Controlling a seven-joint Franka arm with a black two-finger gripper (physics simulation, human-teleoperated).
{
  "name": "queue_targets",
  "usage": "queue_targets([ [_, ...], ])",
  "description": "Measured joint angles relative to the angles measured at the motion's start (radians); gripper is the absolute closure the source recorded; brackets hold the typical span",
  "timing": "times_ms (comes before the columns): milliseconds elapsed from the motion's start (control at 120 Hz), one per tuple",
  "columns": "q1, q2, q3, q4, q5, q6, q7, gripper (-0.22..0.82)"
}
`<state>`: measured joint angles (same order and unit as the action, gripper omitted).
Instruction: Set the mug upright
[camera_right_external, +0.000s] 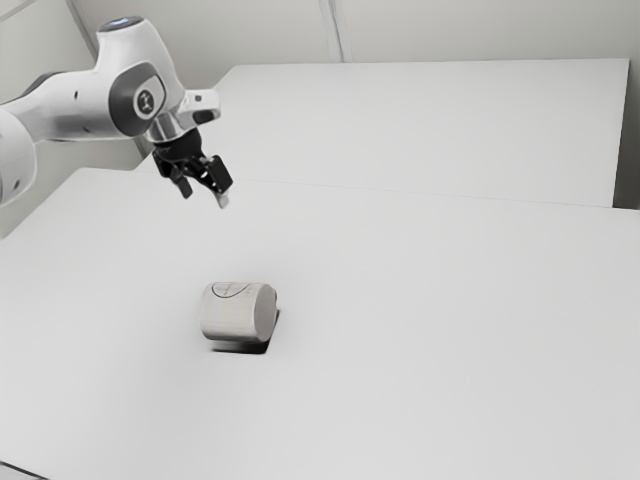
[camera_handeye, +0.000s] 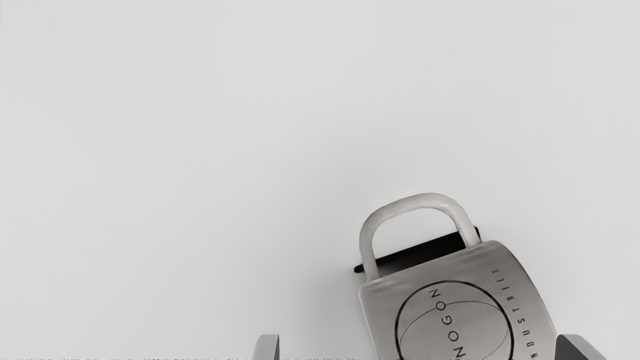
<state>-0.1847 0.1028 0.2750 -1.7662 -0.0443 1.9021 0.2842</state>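
The gripper (camera_right_external: 205, 192) hangs high above the table in the exterior view, up and slightly left of the mug (camera_right_external: 238, 312). That pale grey mug lies on its side, one round end facing the exterior view's right. In the wrist view the mug (camera_handeye: 450, 310) shows a circle logo with lettering on its wall, and its handle sticks out sideways. The fingertips of my gripper (camera_handeye: 417, 347) stand wide apart with nothing held; the mug is below, nearer the line of one finger than the other.
The mug lies on a large white table (camera_right_external: 450, 330). Behind it rises a white panel-like surface (camera_right_external: 430, 125), with pale walls beyond. A dark edge crosses the exterior view's lower left corner.
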Motion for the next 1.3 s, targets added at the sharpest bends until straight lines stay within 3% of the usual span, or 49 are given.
queue_targets([
  [142,0.000,-0.033,0.006,-0.038,-0.016,0.002,0.005,0.00],
  [233,0.055,-0.047,0.008,-0.113,-0.110,-0.002,0.021,0.00],
  [367,0.161,0.009,0.010,-0.136,-0.246,-0.032,0.071,0.00],
  [567,0.203,0.094,0.035,-0.153,-0.446,-0.126,0.157,0.00],
  [925,0.221,0.098,0.095,-0.321,-0.746,-0.202,0.258,0.00],
  [1300,0.220,0.091,0.121,-0.417,-0.953,-0.170,0.312,0.00],
])
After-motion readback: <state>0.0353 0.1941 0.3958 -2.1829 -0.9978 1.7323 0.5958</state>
